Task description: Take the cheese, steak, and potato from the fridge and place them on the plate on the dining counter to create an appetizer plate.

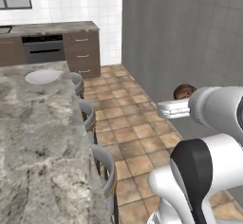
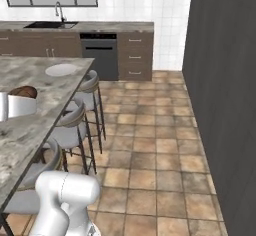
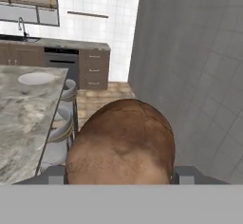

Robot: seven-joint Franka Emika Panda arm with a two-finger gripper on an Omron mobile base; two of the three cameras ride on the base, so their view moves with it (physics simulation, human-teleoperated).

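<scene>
A round dark-brown potato (image 3: 122, 140) fills the lower middle of the hand view, with my gripper (image 3: 121, 174) shut on it and a dark fingertip (image 3: 53, 174) at each side. In the left base view the potato (image 1: 184, 91) sits in the gripper (image 1: 182, 98) in the air over the tiled floor, right of the dining counter (image 1: 38, 142). The right base view shows the potato (image 2: 23, 91) in the gripper (image 2: 20, 99) at the left edge. A bare white plate (image 1: 42, 77) (image 2: 62, 70) (image 3: 35, 78) lies on the counter's far end. The cheese, steak and fridge are out of view.
Grey stools (image 1: 105, 168) (image 2: 75, 130) line the dining counter's (image 2: 30, 105) near side. A tall grey wall (image 1: 190, 38) (image 2: 225, 80) closes the right. Brown tiled floor (image 2: 150, 145) runs between them to the far cabinets with an oven (image 2: 102, 55) and sink (image 2: 50, 24).
</scene>
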